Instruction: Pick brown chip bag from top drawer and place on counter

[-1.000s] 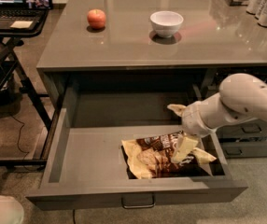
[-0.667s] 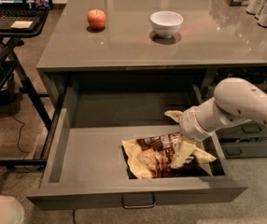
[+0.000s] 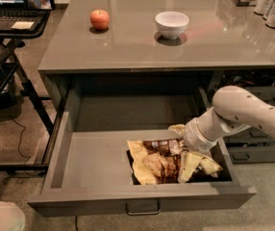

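Glossy grey counter (image 3: 128, 47) fills the top half of the shot, with a dim floor and a black stand (image 3: 27, 88) off to the left. The brown chip bag (image 3: 159, 162) is lying crumpled and flat on the bottom of the top drawer (image 3: 94, 158), over in the right half and close to the front wall. The drawer is pulled way out from under the counter, and its little metal handle (image 3: 142, 208) shows on the front.

The gripper (image 3: 183, 147) is down inside the drawer at the bag's right end. Its 2 cream fingers (image 3: 190, 163) look spread apart, 1 just behind the bag and 1 lying over it, so not clamped on it as far as I can see. The white arm (image 3: 243, 112) comes in from the right, over the smaller stacked drawers (image 3: 257, 153).

Up on the counter there's 1 white bowl (image 3: 171, 23), 1 apple (image 3: 99, 19) left of it, and some cans (image 3: 272, 6) in the far right corner. A keyboard (image 3: 12, 20) sits on the stand.
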You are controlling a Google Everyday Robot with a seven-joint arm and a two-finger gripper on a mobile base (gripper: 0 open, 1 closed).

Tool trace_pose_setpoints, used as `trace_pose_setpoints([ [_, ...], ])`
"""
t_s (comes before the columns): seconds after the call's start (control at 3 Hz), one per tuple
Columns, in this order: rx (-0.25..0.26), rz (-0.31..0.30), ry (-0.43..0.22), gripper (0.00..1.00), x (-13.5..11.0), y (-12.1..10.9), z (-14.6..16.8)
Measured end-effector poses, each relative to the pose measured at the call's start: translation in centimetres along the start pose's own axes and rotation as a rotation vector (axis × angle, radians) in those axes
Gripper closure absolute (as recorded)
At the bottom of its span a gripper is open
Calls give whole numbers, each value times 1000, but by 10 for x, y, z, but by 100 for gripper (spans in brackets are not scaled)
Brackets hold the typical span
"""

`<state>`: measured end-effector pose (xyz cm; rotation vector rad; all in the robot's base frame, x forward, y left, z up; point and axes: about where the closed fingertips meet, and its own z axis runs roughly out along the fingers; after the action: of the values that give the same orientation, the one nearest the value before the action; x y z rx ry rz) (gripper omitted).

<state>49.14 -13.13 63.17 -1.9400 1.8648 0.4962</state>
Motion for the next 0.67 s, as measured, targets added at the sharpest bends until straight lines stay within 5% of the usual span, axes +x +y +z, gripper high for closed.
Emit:
trace_pose_setpoints([
  [0.67,-76,73,46,42,18,7,27],
])
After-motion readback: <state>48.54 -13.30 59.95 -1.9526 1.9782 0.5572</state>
